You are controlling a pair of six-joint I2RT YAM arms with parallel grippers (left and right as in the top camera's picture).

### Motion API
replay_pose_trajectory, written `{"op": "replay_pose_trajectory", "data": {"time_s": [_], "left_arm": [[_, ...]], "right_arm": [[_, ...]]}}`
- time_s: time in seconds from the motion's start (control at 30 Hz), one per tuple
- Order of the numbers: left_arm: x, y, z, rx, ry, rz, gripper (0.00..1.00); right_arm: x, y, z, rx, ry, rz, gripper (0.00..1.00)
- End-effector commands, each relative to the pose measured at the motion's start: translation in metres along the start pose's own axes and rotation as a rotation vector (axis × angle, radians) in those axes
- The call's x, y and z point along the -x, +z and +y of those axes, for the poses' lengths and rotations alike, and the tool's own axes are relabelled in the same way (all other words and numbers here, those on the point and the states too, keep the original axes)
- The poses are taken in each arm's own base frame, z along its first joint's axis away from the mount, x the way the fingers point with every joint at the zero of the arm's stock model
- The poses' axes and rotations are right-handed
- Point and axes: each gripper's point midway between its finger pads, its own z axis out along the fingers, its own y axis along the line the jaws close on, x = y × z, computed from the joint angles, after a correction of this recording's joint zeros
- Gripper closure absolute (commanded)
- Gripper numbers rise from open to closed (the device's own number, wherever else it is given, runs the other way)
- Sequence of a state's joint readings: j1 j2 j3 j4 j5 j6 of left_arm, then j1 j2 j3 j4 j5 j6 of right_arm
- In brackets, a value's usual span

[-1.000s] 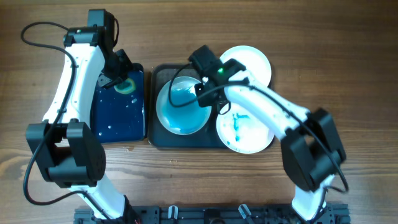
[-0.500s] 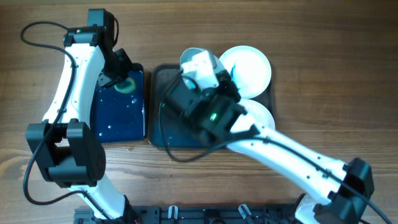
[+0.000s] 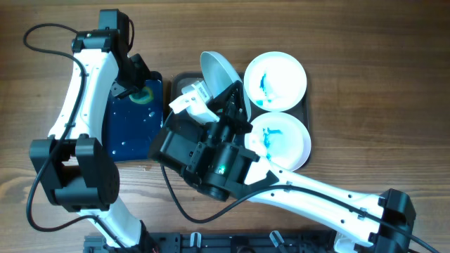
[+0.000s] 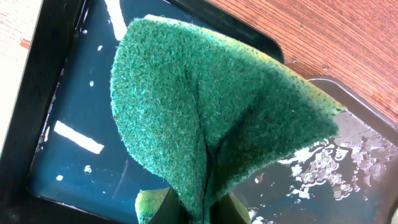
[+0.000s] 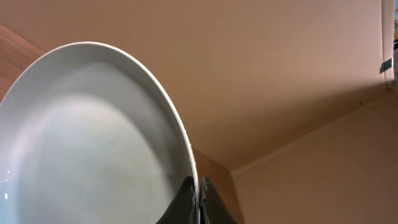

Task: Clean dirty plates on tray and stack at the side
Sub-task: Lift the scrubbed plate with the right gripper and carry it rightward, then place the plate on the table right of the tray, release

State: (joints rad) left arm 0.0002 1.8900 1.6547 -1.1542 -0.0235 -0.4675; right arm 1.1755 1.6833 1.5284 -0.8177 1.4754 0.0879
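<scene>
R gripper (image 5: 198, 200) pinches the rim of a small round white plate (image 5: 93, 143), held on edge above its fingers, prob. to present its face for wiping; 1 s ago it was held low over the dark grey-blue rectangular tray (image 3: 183, 81). L gripper (image 4: 200, 213), unmoved, clenches a folded green sponge (image 4: 211, 118) just beyond its fingertips.

- No text, label, brand, number or sign can be read in any of the three views.
- In the right wrist view, a small green tag (image 5: 386, 65) sits at the far right edge, on the pale wall. It is too small and blurred to tell whether it carries any writing.
</scene>
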Motion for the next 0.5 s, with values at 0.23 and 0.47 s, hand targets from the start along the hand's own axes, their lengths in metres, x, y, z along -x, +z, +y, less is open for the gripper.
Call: {"op": "replay_pose_trajectory", "data": {"time_s": [0.23,0.47], "left_arm": [[-0.003,-0.007,-0.006,-0.033,0.022,0.012,0.96],[-0.018,-0.008,-0.012,-0.026,0.078,0.051,0.96]], "right_arm": [[-0.052,0.003,0.108,0.87,0.314,0.425,0.96],[-0.077,0.078,0.044,1.173,0.778,0.643,0.96]]}}
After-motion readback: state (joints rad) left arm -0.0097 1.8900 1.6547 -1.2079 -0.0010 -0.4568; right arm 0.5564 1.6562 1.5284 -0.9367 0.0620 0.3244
